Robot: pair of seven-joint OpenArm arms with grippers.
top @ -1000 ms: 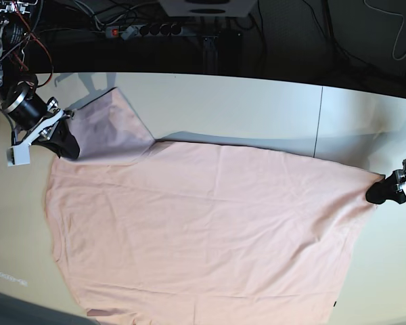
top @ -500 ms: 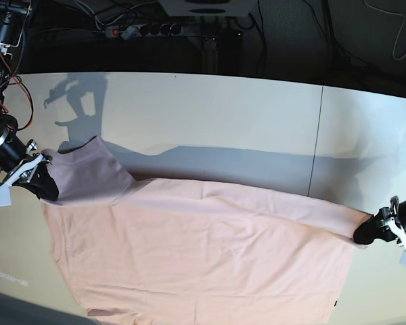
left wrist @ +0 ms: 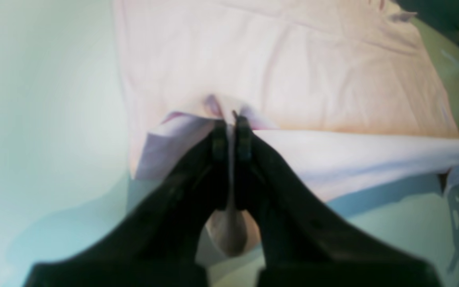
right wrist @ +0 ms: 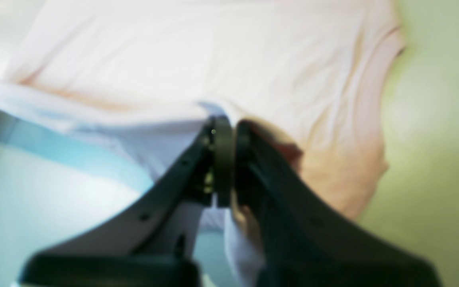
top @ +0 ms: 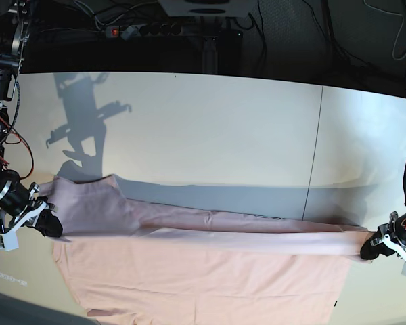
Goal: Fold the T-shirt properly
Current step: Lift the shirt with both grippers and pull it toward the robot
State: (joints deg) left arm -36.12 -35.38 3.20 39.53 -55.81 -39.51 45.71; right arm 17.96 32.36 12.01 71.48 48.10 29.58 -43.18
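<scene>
Currently both grippers are pinched tight on cloth. The left gripper [left wrist: 231, 119] has its black jaws closed on a bunched fold of the T-shirt [left wrist: 293, 71], with pale pink fabric spreading out ahead of the fingertips and a lifted band of it running off to one side; a small loop of cloth hangs between the finger bases, behind the tips. The right gripper [right wrist: 227, 125] is likewise clamped, jaws together on an edge of the same garment, which fans out beyond and to both sides of the tips (focus in both wrist views is soft, so seams and print cannot be read).

From the base view, the left gripper [top: 372, 249] holds one end of the T-shirt [top: 203, 277] and the right gripper [top: 49, 225] holds the other end. Between the two grippers a raised fold stretches in a long, nearly straight band. Nearer the camera than that band, the rest of the garment lies flat on the table [top: 210, 128]. Beyond the grippers the tabletop carries the arms' shadows.
</scene>
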